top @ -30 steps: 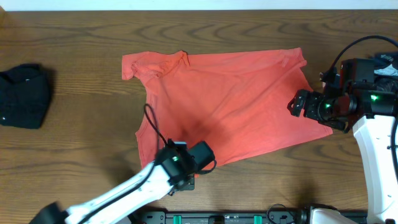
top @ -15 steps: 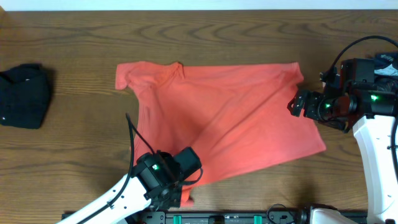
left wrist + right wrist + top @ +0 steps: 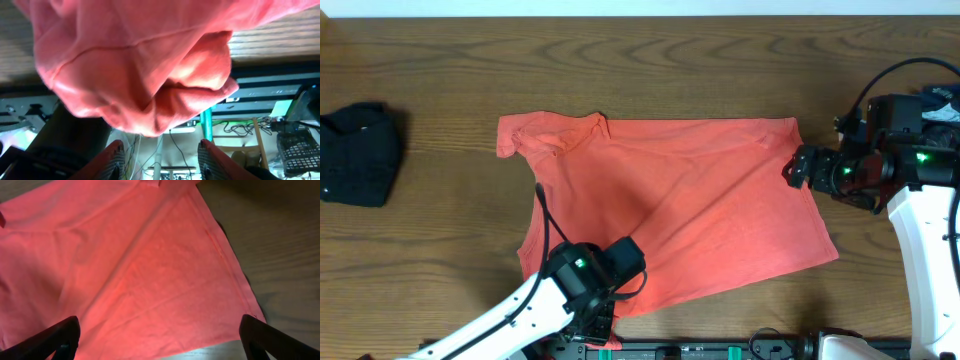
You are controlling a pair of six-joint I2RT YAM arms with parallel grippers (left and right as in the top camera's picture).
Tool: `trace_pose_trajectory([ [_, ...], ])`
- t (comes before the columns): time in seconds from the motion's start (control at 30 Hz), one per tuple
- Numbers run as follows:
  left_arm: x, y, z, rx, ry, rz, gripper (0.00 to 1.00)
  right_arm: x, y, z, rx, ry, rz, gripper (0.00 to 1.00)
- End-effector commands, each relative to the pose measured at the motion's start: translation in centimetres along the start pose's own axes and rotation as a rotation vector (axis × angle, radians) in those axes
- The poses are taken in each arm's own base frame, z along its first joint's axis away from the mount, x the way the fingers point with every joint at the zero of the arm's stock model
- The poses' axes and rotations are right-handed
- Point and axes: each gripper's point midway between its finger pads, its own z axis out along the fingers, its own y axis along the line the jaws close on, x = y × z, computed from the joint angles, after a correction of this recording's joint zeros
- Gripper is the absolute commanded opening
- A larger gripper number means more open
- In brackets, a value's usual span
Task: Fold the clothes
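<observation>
Item: coral-red T-shirt (image 3: 690, 200), lying spread on the bench (image 3: 440, 250), long axis running left to right. Left claw (image 3: 160, 147) sitting at the near hem, fabric bunching at its fingertips; it is not gripping. Right claw (image 3: 795, 168) hovering wide and empty at the right edge, cloth lying to its left. Black garment (image 3: 360, 155) resting well apart, far left.

A dark brown table (image 3: 450, 60) with strong wood grain has a pale strip (image 3: 640, 6) along its far edge, and below its near edge stand a green post (image 3: 205, 125) and a light wooden frame (image 3: 256, 145).
</observation>
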Motion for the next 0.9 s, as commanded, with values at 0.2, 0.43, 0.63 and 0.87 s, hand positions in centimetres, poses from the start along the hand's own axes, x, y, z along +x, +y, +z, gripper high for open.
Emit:
trace_pose_trajectory([
  [0.2, -1.2, -1.5, 0.1, 0.044, -0.019, 0.021, 0.49, 4.2, -3.5, 4.9, 0.096, 0.123, 0.251, 0.99],
  [0.43, -1.2, -1.5, 0.1, 0.044, -0.020, 0.021, 0.49, 7.2, -6.3, 6.4, 0.148, 0.188, 0.474, 0.99],
  [0.63, -1.3, -1.6, 0.1, 0.046, -0.022, 0.022, 0.49, 7.2, -8.4, 6.1, 0.169, 0.175, 0.574, 0.99],
  [0.87, -1.5, -1.7, 0.1, 0.053, -0.030, 0.035, 0.48, 8.5, -11.0, 5.4, 0.200, 0.196, 0.709, 0.99],
])
